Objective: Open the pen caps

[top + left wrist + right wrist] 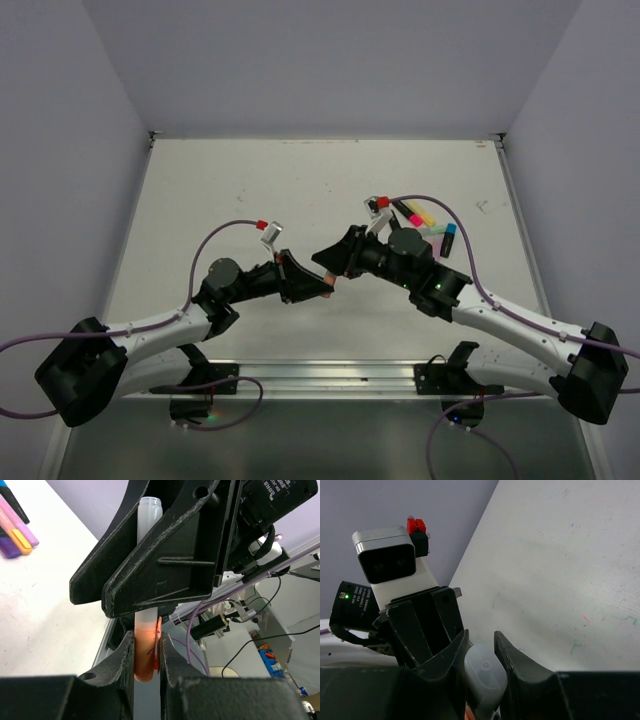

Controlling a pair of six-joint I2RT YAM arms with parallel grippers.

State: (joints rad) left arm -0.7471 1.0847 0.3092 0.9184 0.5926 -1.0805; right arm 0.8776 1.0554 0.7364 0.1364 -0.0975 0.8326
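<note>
A pen hangs above the table's middle between my two grippers. Its orange cap, which has a clip, sits clamped in my left gripper. The whitish translucent pen body runs up from the cap and passes behind the fingers of my right gripper. In the right wrist view my right gripper presses on both sides of the body's blunt end. From above, the left gripper and right gripper meet tip to tip, with only a bit of orange pen showing.
Several more pens in yellow, pink and blue lie at the table's far right, behind the right arm. The left wrist view shows purple, pink and yellow ones at its top left. The table's front rail runs between the arm bases.
</note>
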